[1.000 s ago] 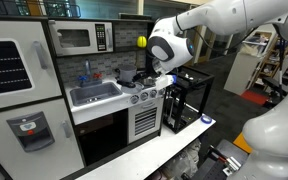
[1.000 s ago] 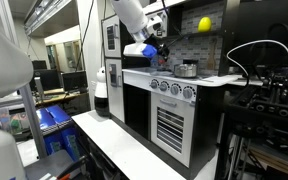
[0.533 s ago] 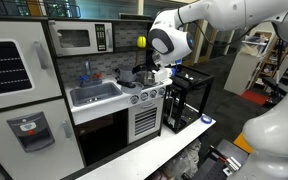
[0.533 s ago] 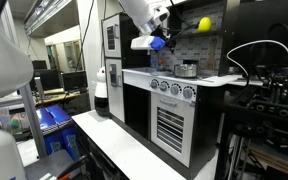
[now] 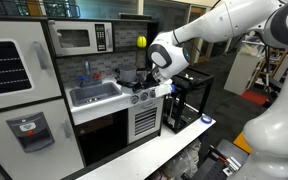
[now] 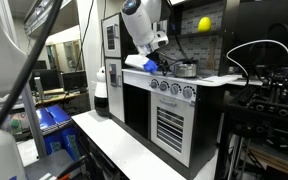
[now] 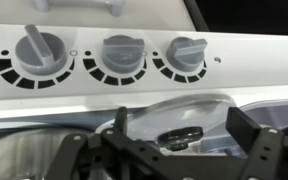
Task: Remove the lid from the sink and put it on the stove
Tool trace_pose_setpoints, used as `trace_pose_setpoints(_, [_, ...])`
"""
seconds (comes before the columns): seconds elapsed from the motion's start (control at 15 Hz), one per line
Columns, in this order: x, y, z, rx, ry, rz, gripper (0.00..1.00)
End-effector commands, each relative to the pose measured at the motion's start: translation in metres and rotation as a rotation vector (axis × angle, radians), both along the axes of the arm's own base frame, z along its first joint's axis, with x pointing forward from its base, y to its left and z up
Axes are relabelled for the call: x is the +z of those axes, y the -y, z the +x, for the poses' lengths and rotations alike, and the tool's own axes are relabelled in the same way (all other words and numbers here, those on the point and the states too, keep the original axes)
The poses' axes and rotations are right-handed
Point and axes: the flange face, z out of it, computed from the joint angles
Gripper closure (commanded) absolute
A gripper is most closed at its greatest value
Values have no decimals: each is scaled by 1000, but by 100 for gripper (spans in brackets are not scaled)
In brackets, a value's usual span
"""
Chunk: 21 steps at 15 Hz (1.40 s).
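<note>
In the wrist view a domed, see-through lid (image 7: 154, 112) with a dark round knob lies just behind the stove's row of grey knobs (image 7: 119, 55). My gripper (image 7: 184, 128) is open. Its two dark fingers stand wide apart on either side of the lid and do not touch the knob. In both exterior views the gripper (image 5: 150, 80) (image 6: 147, 64) hangs low over the front of the stove (image 5: 144, 94) (image 6: 170, 87). The grey sink (image 5: 94, 94) with its small faucet lies beside the stove. The lid is hard to make out in both exterior views.
A microwave (image 5: 79, 38) sits above the sink. A yellow ball (image 5: 141, 42) (image 6: 204, 24) sits on the shelf above the stove. A shiny silver pot (image 6: 187, 69) stands at the front of the cooktop. A toy fridge (image 5: 14, 80) stands at the far end of the counter.
The gripper came down low over the front of the cooktop. The wrist has turned.
</note>
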Motion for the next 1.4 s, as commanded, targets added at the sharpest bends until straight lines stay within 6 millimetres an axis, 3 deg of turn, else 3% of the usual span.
trace_pose_setpoints(0.0, [-6, -6, -9, -16, -23, -4, 0])
trace_pose_setpoints(0.27, [2, -13, -12, -35, -13, 3, 0])
trace_pose_setpoints(0.47, [20, -24, -13, -53, 21, 19, 0])
trace_pose_setpoints(0.53, [7, -18, -6, -34, -1, 29, 0])
trace_pose_setpoints(0.8, [19, -25, -9, -44, 22, 27, 0])
trace_pose_setpoints(1.33, [20, -25, -9, -45, 24, 25, 0])
